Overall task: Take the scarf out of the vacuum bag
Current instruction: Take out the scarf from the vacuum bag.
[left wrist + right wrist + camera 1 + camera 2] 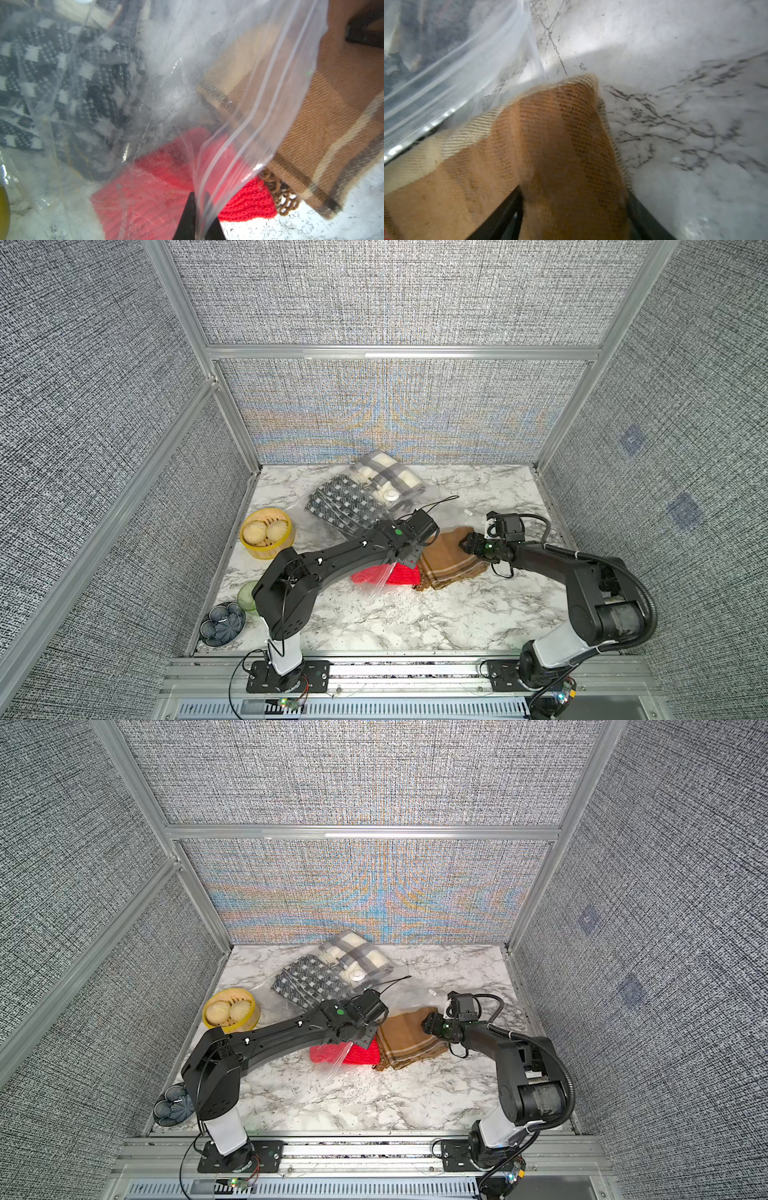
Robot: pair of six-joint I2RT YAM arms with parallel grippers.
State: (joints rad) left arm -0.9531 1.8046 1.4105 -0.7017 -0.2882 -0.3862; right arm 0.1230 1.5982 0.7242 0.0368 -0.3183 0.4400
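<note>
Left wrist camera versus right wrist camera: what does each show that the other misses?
Only the left wrist view: the left hand pinching the vacuum bag at its zip edge, the red scarf partly covered by that plastic, and the black-and-white scarf inside the bag. Only the right wrist view: a raised fold of the brown scarf between the fingers of the right hand; whether they grip it is unclear. Both: the brown scarf, the bag's zip edge and the marble table.

High top views look down on the whole table (415, 614); close wrist views share the brown scarf (332, 124).
</note>
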